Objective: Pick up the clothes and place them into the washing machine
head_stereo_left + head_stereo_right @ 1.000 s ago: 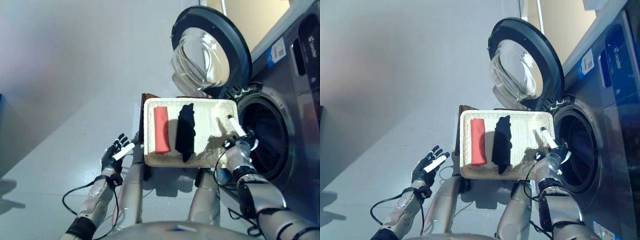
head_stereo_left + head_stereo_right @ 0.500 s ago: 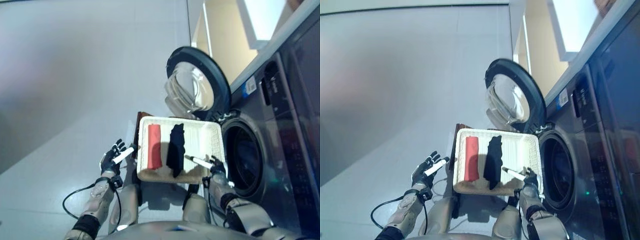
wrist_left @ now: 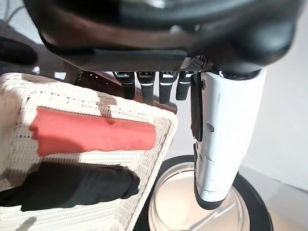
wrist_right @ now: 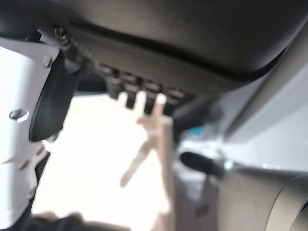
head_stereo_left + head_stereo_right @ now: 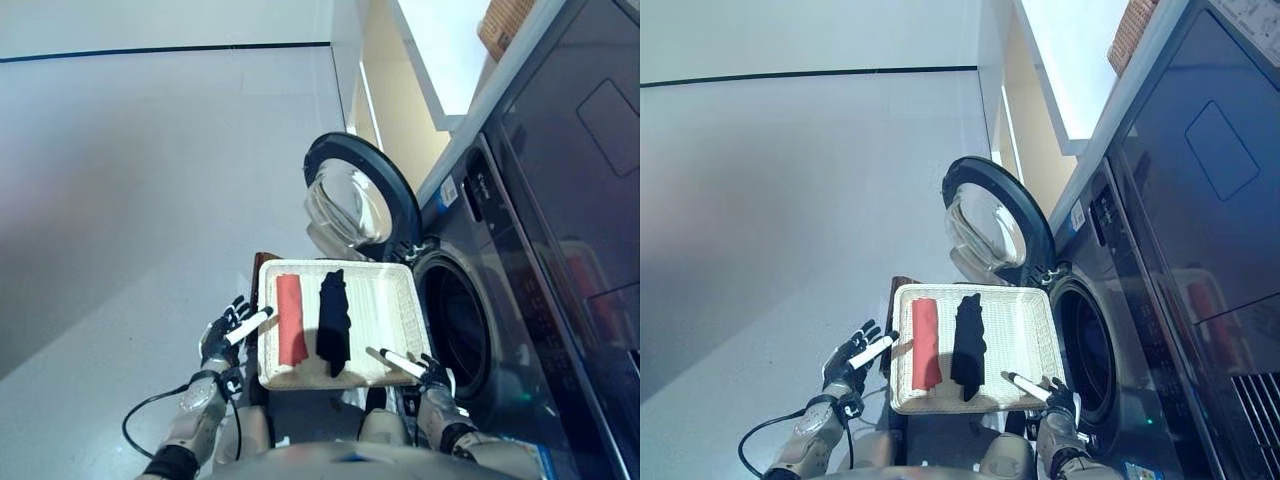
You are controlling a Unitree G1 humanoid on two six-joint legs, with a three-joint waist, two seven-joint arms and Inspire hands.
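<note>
**Q:** What's in the basket?

**Me:** The white woven basket (image 5: 395, 315) sits just in front of me, between my two arms. Two pieces of clothing lie in it side by side, apart from each other: a red folded cloth (image 5: 290, 318) on my left side and a black cloth (image 5: 333, 322) beside it, nearer the middle. The right part of the basket is bare weave. A dark brown stand (image 5: 262, 262) shows at the basket's far-left corner.

**Q:** And the washing machine?

**Me:** The washing machine (image 5: 520, 260) stands to my right, dark grey. Its round door (image 5: 355, 195) is swung wide open, the glass bowl of the door facing up, just beyond the basket's far edge. The drum opening (image 5: 455, 320) is right beside the basket's right rim. I can't make out anything inside the drum; it is dark. A wicker basket (image 5: 1132, 28) sits up on the white counter beyond the machine.

**Q:** Any labels?

**Me:** There's a small sticker (image 5: 447, 191) on the machine's front near the door hinge, too small to read.

**Q:** Your hands?

**Me:** My left robot hand (image 5: 228, 328) is just beside the basket's left rim, fingers straight and spread, holding nothing. My right robot hand (image 5: 432, 372) is at the basket's near-right corner, thumb stretched out over the rim, fingers relaxed, also empty. Both cloths are in the basket, untouched.
</note>
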